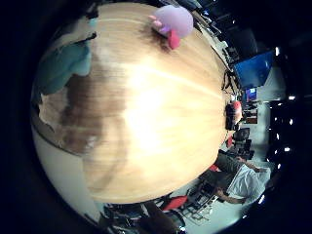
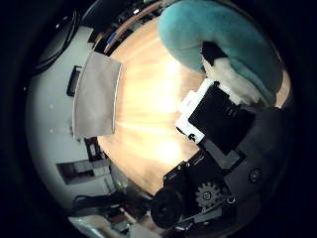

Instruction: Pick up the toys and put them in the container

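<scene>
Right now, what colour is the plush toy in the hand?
Teal toy with a white patch, clearest in the thumb side view.

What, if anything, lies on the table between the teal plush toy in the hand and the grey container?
Nothing visible: between the teal plush toy, held by the fingers, and the grey container lies only bare wooden table.

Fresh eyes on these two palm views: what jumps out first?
The teal plush toy, huge and close against the robot hand, whose fingers curl against it. Next, the purple plush toy with pink feet, alone at the far edge of the wooden table. Then the grey fabric container, standing at the table's edge.
</scene>
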You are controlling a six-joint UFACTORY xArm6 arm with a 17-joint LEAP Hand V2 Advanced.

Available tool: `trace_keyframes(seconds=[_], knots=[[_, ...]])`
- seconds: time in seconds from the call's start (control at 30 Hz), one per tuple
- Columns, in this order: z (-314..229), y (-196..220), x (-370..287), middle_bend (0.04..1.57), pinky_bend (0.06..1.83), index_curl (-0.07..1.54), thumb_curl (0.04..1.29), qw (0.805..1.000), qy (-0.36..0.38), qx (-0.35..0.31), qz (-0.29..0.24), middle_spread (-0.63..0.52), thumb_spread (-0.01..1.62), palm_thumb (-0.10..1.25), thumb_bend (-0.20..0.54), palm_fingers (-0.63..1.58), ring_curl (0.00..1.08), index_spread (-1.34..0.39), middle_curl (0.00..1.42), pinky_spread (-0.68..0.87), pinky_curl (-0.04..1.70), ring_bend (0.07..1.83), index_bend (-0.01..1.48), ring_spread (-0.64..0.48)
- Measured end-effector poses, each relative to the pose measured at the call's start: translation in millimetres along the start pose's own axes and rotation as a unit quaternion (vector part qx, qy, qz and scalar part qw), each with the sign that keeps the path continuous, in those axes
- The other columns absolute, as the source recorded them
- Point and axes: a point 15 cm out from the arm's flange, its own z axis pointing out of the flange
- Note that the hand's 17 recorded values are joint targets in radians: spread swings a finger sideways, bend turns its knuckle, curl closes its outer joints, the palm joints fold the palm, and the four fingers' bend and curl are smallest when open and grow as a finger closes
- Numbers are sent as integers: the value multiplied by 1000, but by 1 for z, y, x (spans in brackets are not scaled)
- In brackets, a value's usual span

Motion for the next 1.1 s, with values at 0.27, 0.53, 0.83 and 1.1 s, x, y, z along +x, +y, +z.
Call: trace_keyframes(seconds=[0.27, 0.53, 0.83, 1.1], knots=[[-59, -1, -19, 847, 1358, 767, 674, 999, -9, 46, -16, -432, 986, 1041, 32, 1160, 520, -566, 716, -439, 365, 1277, 619, -297], [-142, -12, -47, 879, 1374, 856, 718, 995, -23, 87, -44, -409, 974, 1055, -5, 1125, 553, -548, 767, -412, 410, 1307, 636, -287], [-182, -32, -84, 884, 1369, 919, 758, 990, -44, 110, -70, -398, 962, 1057, -11, 1113, 573, -546, 800, -411, 437, 1314, 627, -285], [-198, -57, -163, 887, 1356, 963, 784, 983, -75, 110, -128, -393, 954, 1054, -11, 1112, 586, -543, 821, -414, 454, 1307, 608, -277]])
